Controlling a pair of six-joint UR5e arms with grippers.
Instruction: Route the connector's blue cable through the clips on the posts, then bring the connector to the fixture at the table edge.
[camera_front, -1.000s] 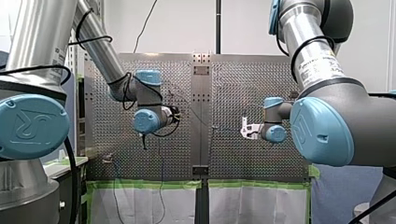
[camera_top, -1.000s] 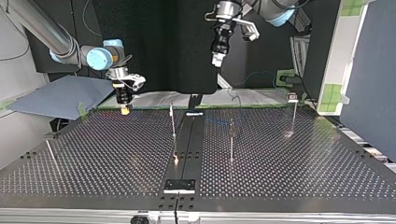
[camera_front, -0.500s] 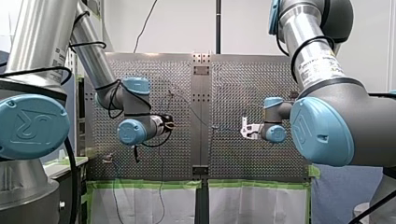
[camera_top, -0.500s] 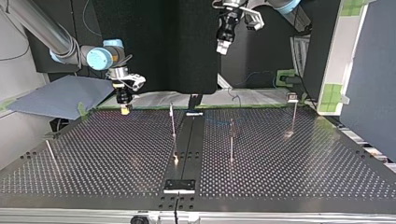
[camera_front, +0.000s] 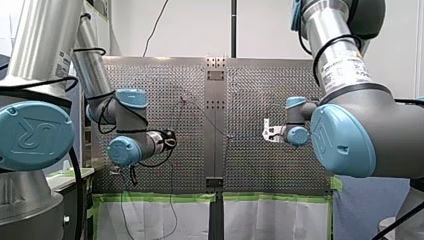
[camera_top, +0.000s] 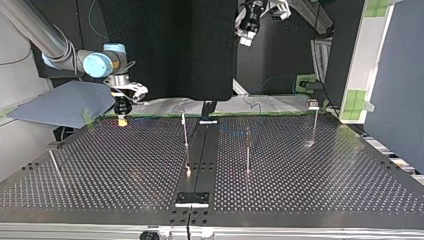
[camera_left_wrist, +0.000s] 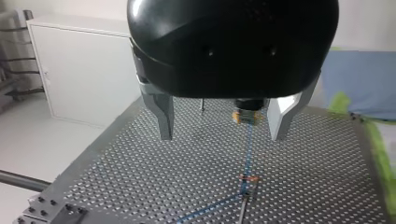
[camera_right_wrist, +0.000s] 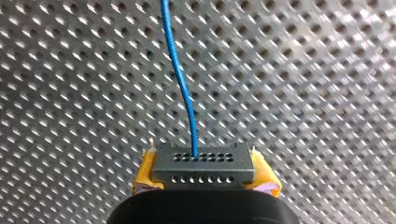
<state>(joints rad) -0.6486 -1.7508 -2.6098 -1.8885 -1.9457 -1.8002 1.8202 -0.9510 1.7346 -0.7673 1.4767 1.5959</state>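
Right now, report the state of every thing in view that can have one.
Left claw, open, holding nothing.
Right claw, shut on the connector.
Connector, gripped between yellow pads.
Blue cable, plugged into the connector, bends at the clip of one post.
Posts, upright.

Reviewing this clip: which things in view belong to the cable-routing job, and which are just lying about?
Job: connector, held in my right gripper; blue cable; clip posts; my left gripper, open and empty.
Lying about: blue sheet; white cabinet; green tape.
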